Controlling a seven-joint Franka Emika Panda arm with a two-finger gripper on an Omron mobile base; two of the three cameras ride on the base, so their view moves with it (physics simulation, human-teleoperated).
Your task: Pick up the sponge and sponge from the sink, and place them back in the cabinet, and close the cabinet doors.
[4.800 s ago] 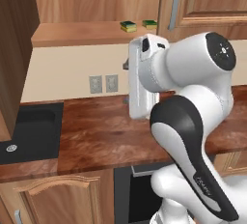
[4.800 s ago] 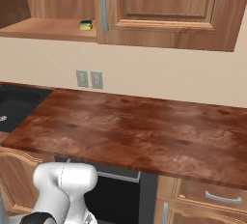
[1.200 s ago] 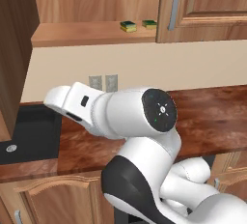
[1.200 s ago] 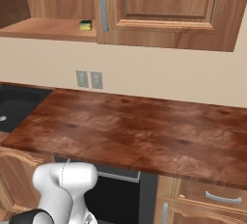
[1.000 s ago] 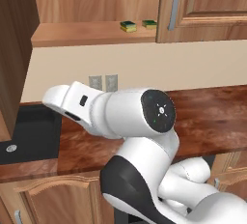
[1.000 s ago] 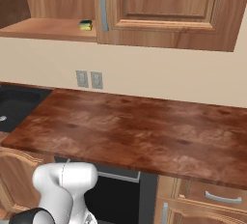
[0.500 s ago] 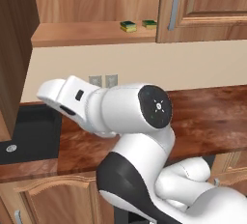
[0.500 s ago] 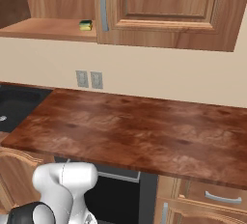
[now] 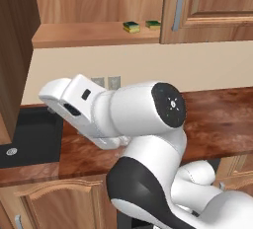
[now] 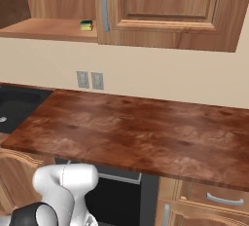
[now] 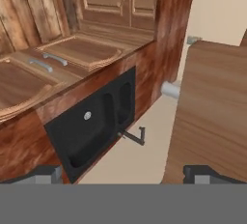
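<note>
Two green-topped sponges (image 9: 131,26) (image 9: 152,24) lie side by side on the floor of the open cabinet (image 9: 89,34); the right base view shows one sponge (image 10: 86,25) there. The left cabinet door (image 9: 15,50) stands open, and the right door (image 9: 212,6) is shut. The black sink (image 11: 91,126) lies below the cabinet's left end, its faucet (image 11: 132,135) at the wall. My gripper (image 11: 124,175) is open with nothing between its fingertips (image 11: 48,174), looking at the sink and the open door's edge (image 11: 212,112). In the left base view my hand (image 9: 69,99) points left, beside the sink (image 9: 29,139).
A brown wooden counter (image 10: 136,132) runs right of the sink, with two wall outlets (image 10: 90,80) above it. Lower cabinets with arched doors (image 9: 54,208) and a drawer (image 10: 219,198) sit beneath. A dark appliance front (image 10: 116,196) is under the counter.
My arm has swung down from in front of the cabinet shelf, and over the last second the hand has barely moved. The sponges and doors have not moved.
</note>
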